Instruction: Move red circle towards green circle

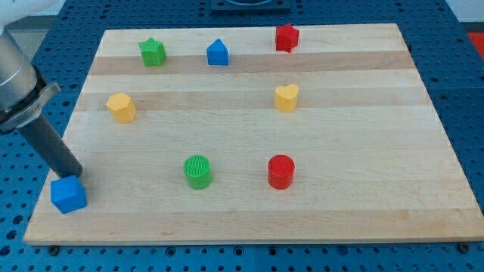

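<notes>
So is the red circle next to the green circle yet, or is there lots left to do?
Nothing looks done yet: the red circle sits apart from the green circle, to its right in the view. In hand, my tip is far off at the view's left, against the blue cube. Left to do: travel round to the red circle's right side and push it leftwards to the green one.

The bench (249,219) is pale wood with lighter and darker grain stripes running across it, set on a blue perforated surface (469,91). At the frame's upper left sits a green star (152,52), then a blue block (218,52) with a peaked top, and a red star (286,37). Mid-frame lie a yellow block (121,107) and a yellow heart (286,97). Lower down are a ribbed green circle (198,171), a red circle (280,171) and a blue cube (68,194). The rod (53,147) is dark grey.
</notes>
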`<control>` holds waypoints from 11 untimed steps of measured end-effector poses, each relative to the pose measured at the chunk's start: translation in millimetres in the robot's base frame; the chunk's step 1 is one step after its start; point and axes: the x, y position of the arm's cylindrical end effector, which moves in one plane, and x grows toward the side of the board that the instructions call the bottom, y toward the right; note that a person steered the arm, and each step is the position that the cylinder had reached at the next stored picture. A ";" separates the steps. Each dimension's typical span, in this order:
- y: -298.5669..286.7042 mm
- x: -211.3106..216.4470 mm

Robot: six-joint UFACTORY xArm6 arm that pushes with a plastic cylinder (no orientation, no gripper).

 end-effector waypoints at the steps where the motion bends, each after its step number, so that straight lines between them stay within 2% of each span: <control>1: 29.7 -27.5; 3: 133.4 -40.9; 5: 290.9 -58.7; 6: 330.4 -41.3; 7: 352.6 -22.1; 9: 327.1 7.8; 11: 306.8 12.1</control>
